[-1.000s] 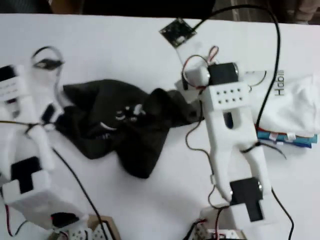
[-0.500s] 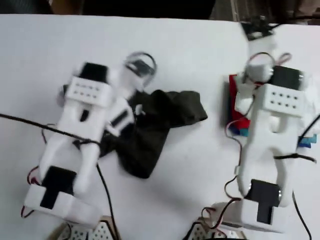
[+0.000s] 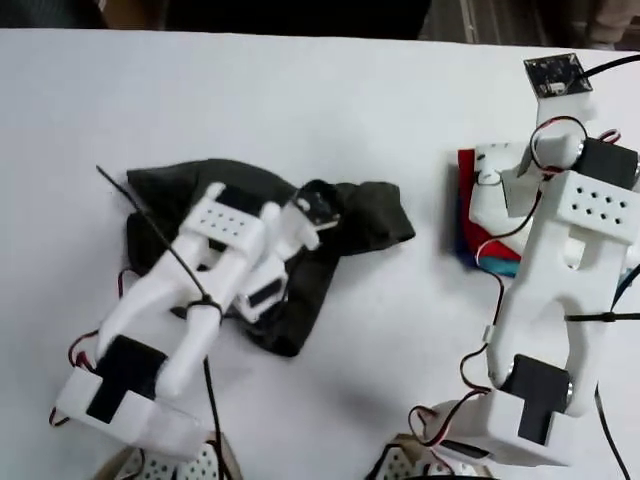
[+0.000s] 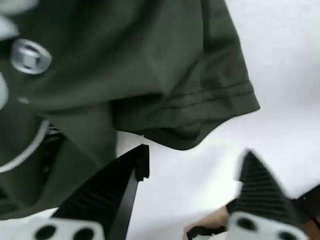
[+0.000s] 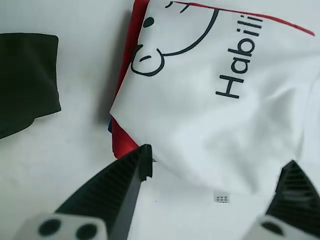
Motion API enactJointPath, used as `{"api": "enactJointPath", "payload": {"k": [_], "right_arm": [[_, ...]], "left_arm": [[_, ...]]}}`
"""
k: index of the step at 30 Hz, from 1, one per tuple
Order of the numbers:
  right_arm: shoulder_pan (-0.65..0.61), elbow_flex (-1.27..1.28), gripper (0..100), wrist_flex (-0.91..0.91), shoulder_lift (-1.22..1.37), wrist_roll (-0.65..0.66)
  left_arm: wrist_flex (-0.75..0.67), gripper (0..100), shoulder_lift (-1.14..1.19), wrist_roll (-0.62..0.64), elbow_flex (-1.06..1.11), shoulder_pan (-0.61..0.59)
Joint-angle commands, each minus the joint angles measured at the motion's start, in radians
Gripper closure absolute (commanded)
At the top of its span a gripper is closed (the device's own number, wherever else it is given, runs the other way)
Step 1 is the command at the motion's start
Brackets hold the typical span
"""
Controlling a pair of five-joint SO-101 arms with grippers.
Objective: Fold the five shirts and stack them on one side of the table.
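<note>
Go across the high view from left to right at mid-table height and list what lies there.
black shirt → bare strip of table → stack of folded shirts. The arms overlap the clothes, so they are left out of the order.

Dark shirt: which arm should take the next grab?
Left. The left pincer hangs open right over a sleeve edge of the dark shirt. The right pincer, also open, is over the folded stack, apart from the dark shirt.
</note>
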Motion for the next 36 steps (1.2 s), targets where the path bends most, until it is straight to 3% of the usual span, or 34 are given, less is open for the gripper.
{"api": "enactJointPath", "payload": {"k": [1, 3, 9, 12, 15, 19, 25, 36], "right_arm": [[0.005, -0.015, 60.8, 0.002, -0.008, 0.006], [-0.004, 0.008, 60.8, 0.002, -0.008, 0.005], [-0.050, 0.081, 60.8, -0.016, -0.010, 0.002], [-0.059, 0.106, 60.8, -0.038, -0.012, 0.002], [-0.070, 0.106, 60.8, -0.050, -0.008, 0.002], [-0.094, 0.103, 60.8, -0.073, -0.012, -0.002], [-0.133, 0.106, 60.8, -0.073, -0.012, -0.002], [-0.127, 0.106, 60.8, -0.068, -0.012, -0.002]], "left_arm": [[-0.012, 99, -0.051, 0.000, 0.038, 0.003], [-0.008, 95, -0.054, -0.002, 0.062, -0.015], [0.008, 98, -0.058, -0.051, 0.053, -0.178], [0.058, 98, -0.060, -0.121, -0.016, -0.292], [0.124, 98, -0.054, -0.126, -0.116, -0.328], [0.180, 96, -0.052, -0.123, -0.214, -0.264], [0.172, 73, -0.051, 0.015, -0.254, -0.135], [-0.107, 75, -0.049, 0.123, -0.137, -0.034]]}}
